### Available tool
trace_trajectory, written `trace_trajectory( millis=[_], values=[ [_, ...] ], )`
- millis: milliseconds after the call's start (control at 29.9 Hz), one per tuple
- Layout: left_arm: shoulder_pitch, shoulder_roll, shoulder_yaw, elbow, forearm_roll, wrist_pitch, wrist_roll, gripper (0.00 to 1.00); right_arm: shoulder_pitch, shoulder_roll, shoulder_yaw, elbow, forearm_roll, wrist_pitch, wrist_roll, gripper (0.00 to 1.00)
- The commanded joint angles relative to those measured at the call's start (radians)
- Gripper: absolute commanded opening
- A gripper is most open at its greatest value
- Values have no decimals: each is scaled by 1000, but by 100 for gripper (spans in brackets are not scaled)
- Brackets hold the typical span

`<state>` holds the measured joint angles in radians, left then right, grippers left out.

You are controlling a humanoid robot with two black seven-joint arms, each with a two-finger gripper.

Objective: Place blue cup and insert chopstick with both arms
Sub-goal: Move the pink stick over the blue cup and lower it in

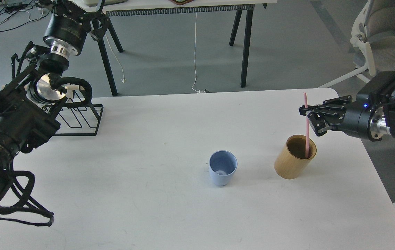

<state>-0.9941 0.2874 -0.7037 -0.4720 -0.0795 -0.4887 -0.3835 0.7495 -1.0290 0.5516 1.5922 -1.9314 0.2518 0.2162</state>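
The blue cup [222,169] stands upright and empty on the white table [148,201], right of the middle. The tan cylindrical holder [293,158] stands to its right. My right gripper [309,117] hovers above the holder's back rim and is shut on the pink chopstick [306,133]. The stick stands nearly upright, with its lower end still inside the holder and its top above the fingers. My left arm reaches up at the far left. Its gripper [74,8] is dark, sits at the top edge, and its fingers cannot be told apart.
A black wire rack [79,119] stands at the table's back left, partly behind my left arm. Beyond the table are another table's black legs [246,45] and a hanging white cable. A grey office chair [384,45] stands at the back right.
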Motion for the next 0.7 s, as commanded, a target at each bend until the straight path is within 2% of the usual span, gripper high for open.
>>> trace_trajectory(
  millis=[0,134,267,468,669],
  values=[
    [0,1,0,0,1,0,2,100,17,-6,91,31,52,1,-3,0],
    [0,10,1,0,1,0,2,100,83,21,117,63,103,0,-12,0],
    [-1,13,0,0,1,0,2,100,106,133,120,84,141,-9,-18,0],
    [0,16,1,0,0,0,2,100,84,314,82,81,140,-3,-76,0],
    [11,29,1,1,0,0,0,100,68,357,-42,80,131,-2,-113,0]
  ],
)
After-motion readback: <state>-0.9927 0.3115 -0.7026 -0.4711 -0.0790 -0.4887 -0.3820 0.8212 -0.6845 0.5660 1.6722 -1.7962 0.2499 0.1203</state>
